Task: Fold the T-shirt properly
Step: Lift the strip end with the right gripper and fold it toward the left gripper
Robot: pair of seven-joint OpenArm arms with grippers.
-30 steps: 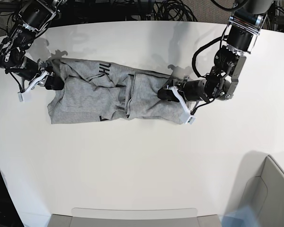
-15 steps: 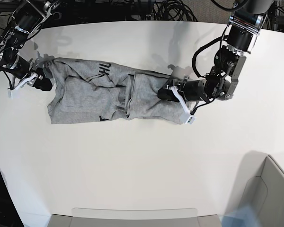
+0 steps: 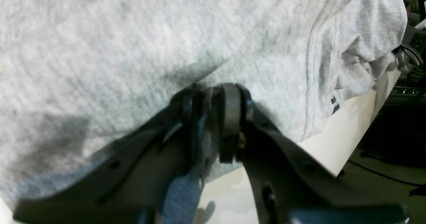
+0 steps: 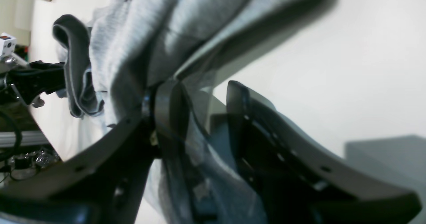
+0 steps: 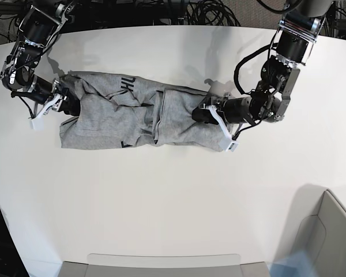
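Note:
The grey T-shirt (image 5: 121,118) lies crumpled in a long band across the white table (image 5: 161,202), with black lettering (image 5: 127,86) showing near its top edge. My left gripper (image 5: 206,114) is at the band's right end. In the left wrist view this gripper (image 3: 209,117) is shut on a pinched fold of the T-shirt (image 3: 133,51). My right gripper (image 5: 60,104) is at the band's left end. In the right wrist view its jaws (image 4: 203,114) stand apart, with T-shirt cloth (image 4: 133,34) draped over one finger (image 4: 166,111) and hanging loosely in the gap.
A grey bin (image 5: 326,242) stands at the table's front right corner. A flat grey tray edge (image 5: 161,265) shows at the front middle. Cables (image 5: 207,11) lie behind the table's far edge.
My right gripper swung out left of the shirt's end, then came back in against it, now slightly lower. The left arm and the right end of the shirt have stayed put.

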